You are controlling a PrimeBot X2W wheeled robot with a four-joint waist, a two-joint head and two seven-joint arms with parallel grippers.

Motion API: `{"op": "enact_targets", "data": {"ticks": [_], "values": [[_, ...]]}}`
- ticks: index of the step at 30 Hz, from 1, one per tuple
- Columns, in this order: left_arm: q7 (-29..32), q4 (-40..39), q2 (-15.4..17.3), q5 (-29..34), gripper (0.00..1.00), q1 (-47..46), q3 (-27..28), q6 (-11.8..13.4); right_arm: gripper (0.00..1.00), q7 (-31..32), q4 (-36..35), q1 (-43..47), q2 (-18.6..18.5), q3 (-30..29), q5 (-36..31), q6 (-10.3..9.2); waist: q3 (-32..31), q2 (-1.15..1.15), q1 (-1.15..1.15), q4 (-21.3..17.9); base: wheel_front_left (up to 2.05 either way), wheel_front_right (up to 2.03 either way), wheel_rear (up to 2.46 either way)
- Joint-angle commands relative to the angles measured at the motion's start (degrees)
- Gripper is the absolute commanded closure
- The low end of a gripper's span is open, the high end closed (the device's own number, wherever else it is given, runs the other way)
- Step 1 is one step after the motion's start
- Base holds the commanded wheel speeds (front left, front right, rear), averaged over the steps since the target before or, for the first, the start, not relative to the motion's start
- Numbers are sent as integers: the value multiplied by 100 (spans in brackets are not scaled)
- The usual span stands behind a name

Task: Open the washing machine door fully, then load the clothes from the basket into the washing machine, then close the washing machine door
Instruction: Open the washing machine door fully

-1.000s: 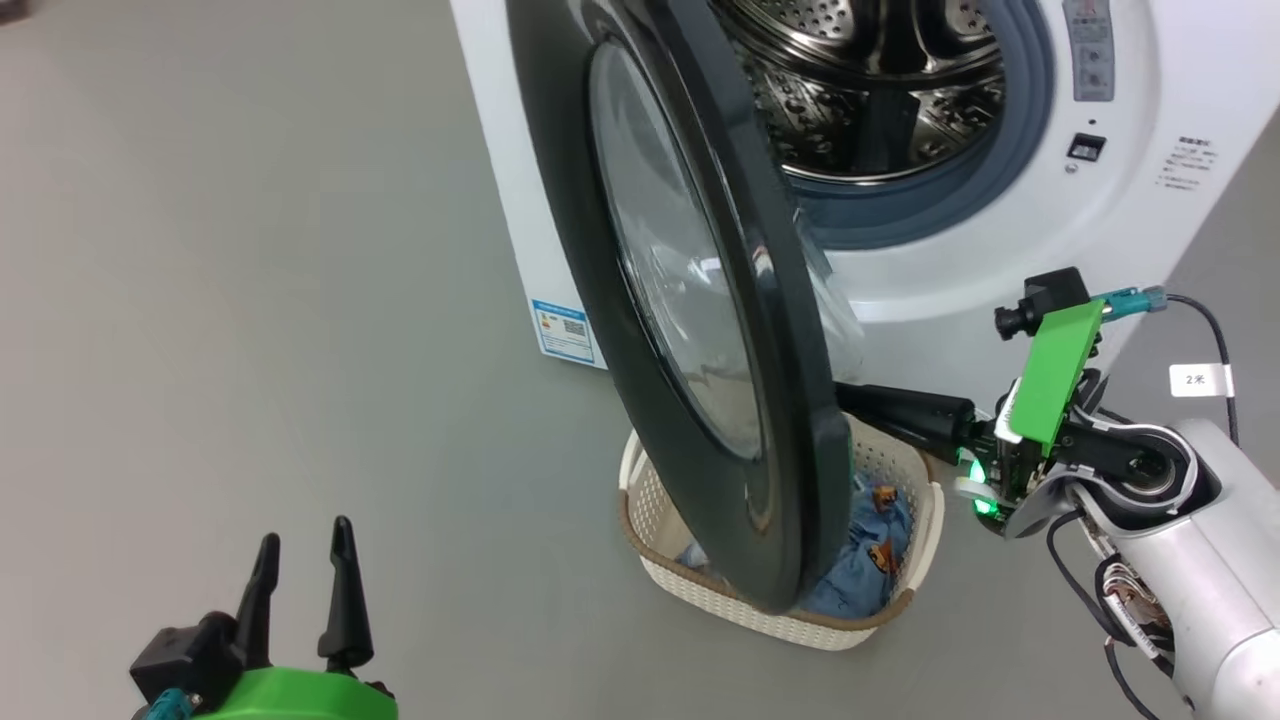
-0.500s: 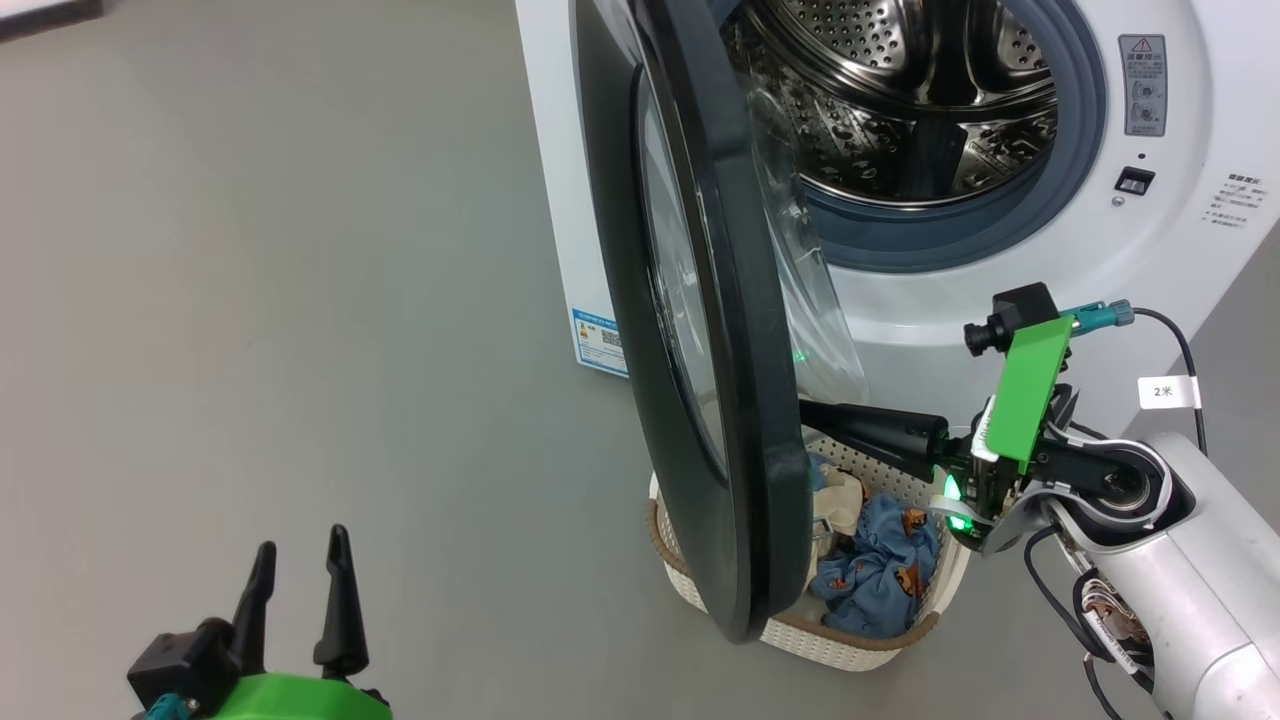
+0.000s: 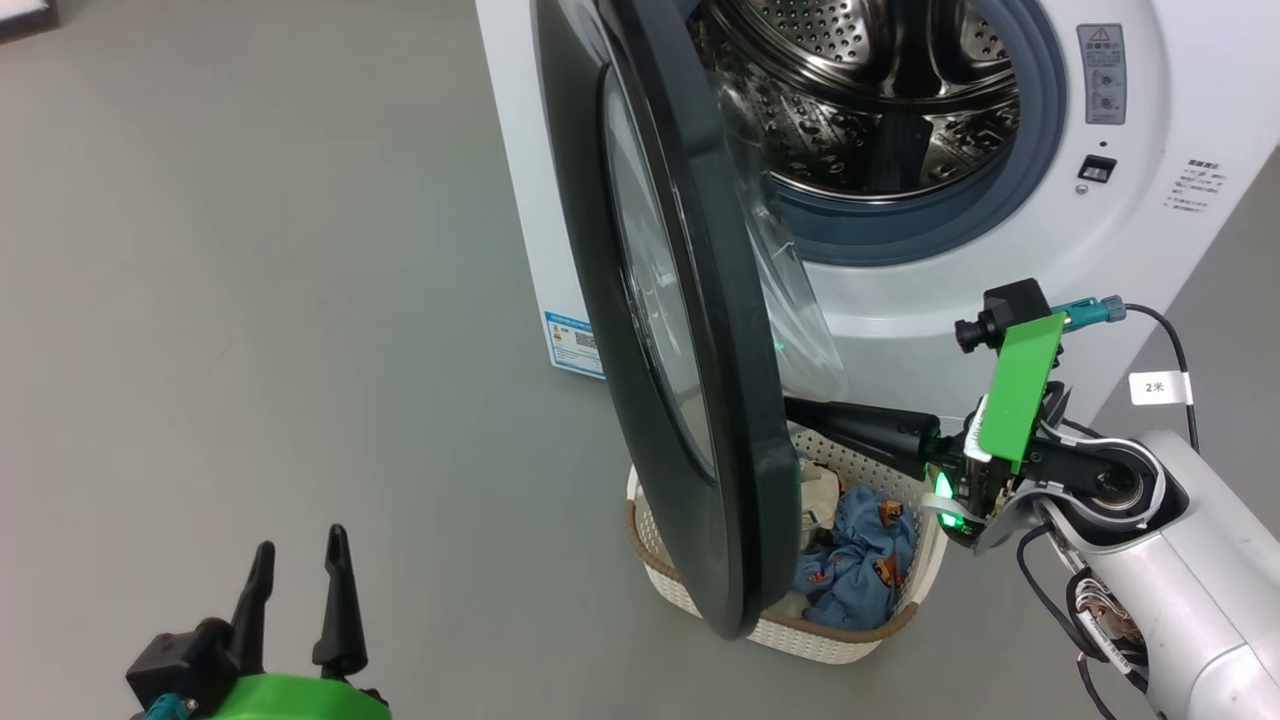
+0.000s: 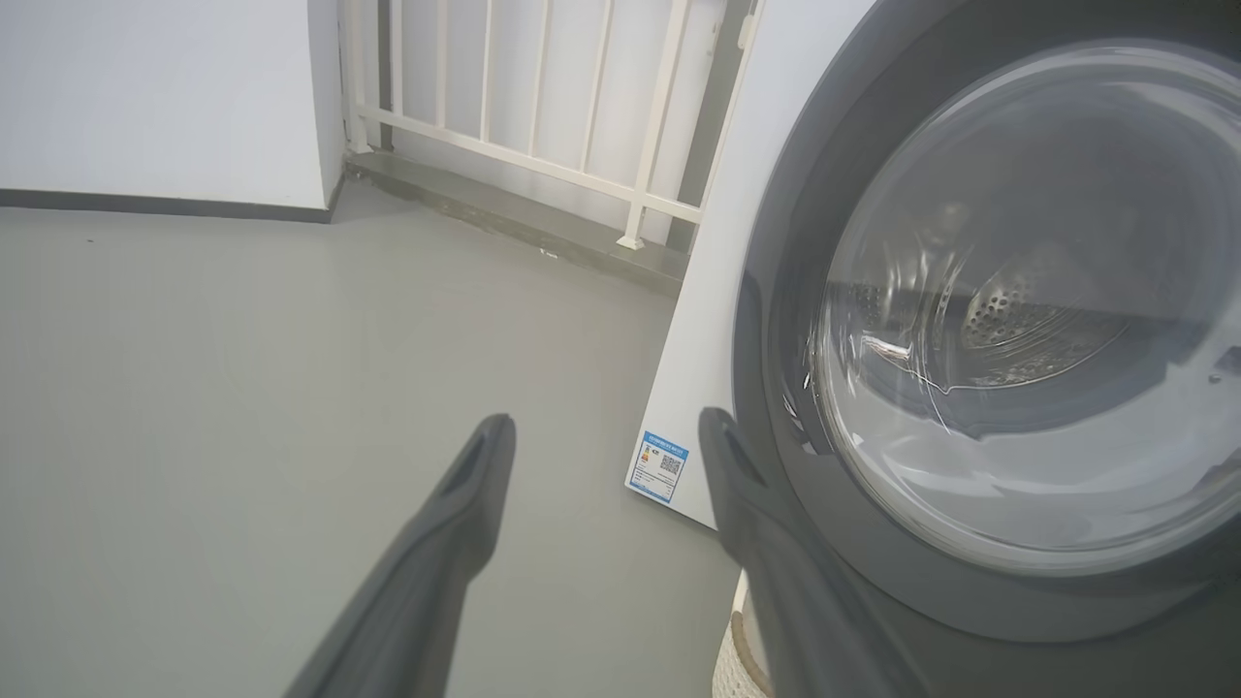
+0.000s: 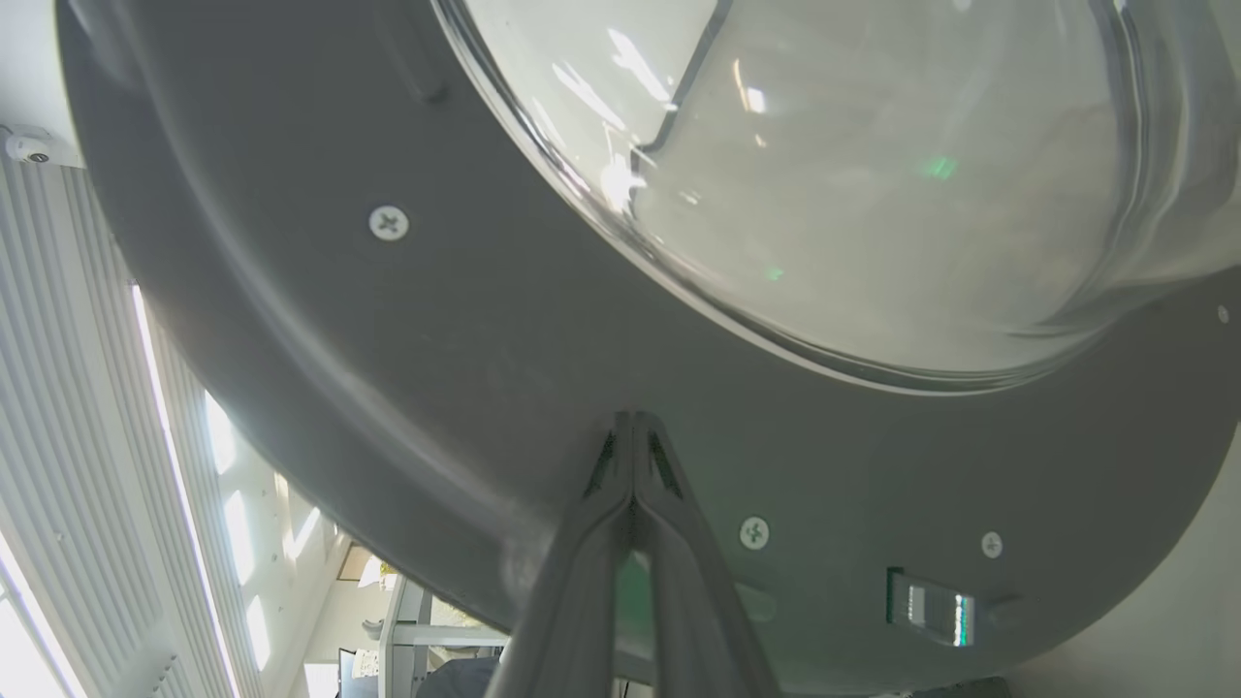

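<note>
In the head view the door (image 3: pixel 690 330) stands edge-on through the middle, from 12 down to 6 o'clock, swung partway out from the washer (image 3: pixel 1000 290) at 1 o'clock. The steel drum (image 3: pixel 860 90) behind it lies open to view, with nothing seen inside.

The right wrist view gives the door's inner side, which the head view hides: a grey ring with screws, a latch (image 5: pixel 931 606) at 5 o'clock and the clear glass bulge at 1 o'clock. There the right gripper (image 5: pixel 632 417) has its fingers pressed together on nothing, tips against the grey ring just under the glass.

The left wrist view gives the door's outer face at 3 o'clock, with the drum dimly seen through the glass, the blue label (image 4: pixel 659 467) at the washer's lower corner, and a white railing (image 4: pixel 543 145) at 12 o'clock. The left gripper (image 4: pixel 603 422) is spread wide and empty over the grey floor (image 3: pixel 250 300); in the head view it sits at 7 o'clock, well apart from the door.

The basket (image 3: pixel 870 640) is on the floor at 5 o'clock in the head view, its left part hidden behind the door's lower edge. In it lie the clothes (image 3: pixel 860 560): crumpled blue fabric with orange prints, and a cream piece beside it toward 10 o'clock.
</note>
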Motion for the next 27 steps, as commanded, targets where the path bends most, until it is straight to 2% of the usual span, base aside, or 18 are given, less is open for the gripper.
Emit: {"op": "enact_targets", "data": {"ticks": [1,2,4,5,13,18,27], "values": [[-38,-120,121,13,0,-76,175,21,100,-69,-161,-28,6,5,-41,34,3,0,0,-41,0,0,0],[-38,-122,121,18,0,-79,170,19,96,-114,-154,-30,6,-14,-54,34,3,0,0,-61,0,0,0],[-38,-107,157,76,0,-78,135,22,59,-140,-143,-36,1,-23,-64,34,-7,0,0,-112,0,0,0],[-38,-83,189,99,0,-86,123,26,0,-177,-186,-39,-11,-45,-81,34,-18,0,0,-170,0,0,0],[-38,-183,223,175,0,-60,39,43,0,-462,-503,117,-74,-284,-88,34,-77,0,0,-406,0,0,0],[-37,-283,238,188,0,-30,-12,61,0,-810,-939,364,-170,-452,-306,34,-101,0,0,-610,0,0,0],[-35,-400,262,178,0,27,-72,96,0,-2013,-1819,870,-269,-603,-1373,34,-137,0,0,-1124,0,0,0]]}}
